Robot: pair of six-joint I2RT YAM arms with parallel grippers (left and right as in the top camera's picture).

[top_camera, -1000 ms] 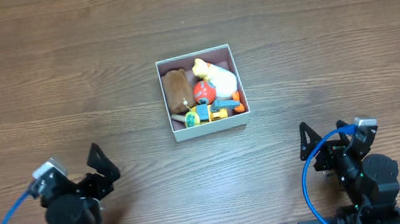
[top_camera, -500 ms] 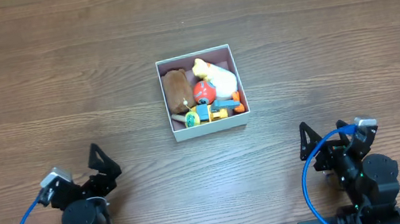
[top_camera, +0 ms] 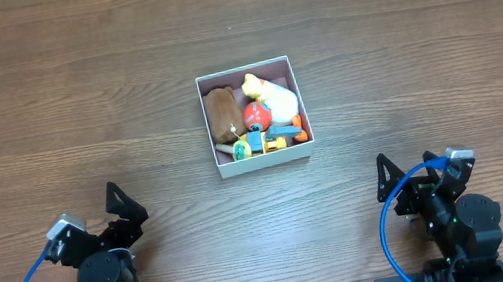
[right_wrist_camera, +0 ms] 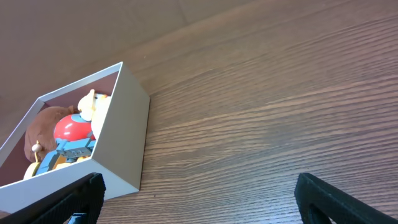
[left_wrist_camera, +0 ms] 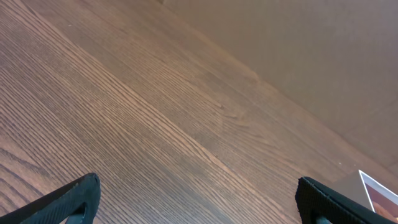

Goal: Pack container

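The container (top_camera: pixel 265 164) sat on the wooden tabletop (top_camera: pixel 440 50), slightly left of centre and towards the far side, well apart from both arms. Inside it lay a brown plush toy (top_camera: pixel 222 113) on the left, a red ball (top_camera: pixel 257 115) in the middle, a yellow-and-white plush toy (top_camera: pixel 272 98) at the far right, and small blue and orange pieces (top_camera: pixel 276 137) along the near wall. No toy showed on the wood outside it, so the packing looked close to done. The left hand (top_camera: pixel 126 209) hung at the near left edge and the right hand (top_camera: pixel 407 173) at the near right edge. Both were spread wide and gripped nothing, and the left wrist view showed only bare wood between its fingers. The right wrist view caught the box's white side wall, which looked thin and flat like card. Judged from that, the box was probably light and a little flexible, and apt to slide on the smooth wood if nudged. A hold would best be a gentle pinch over the top rim of one wall, near a corner where the card is stiffest. The far right corner had the least filling against it. The plush toys should give way softly, while the ball could roll if the box were tipped
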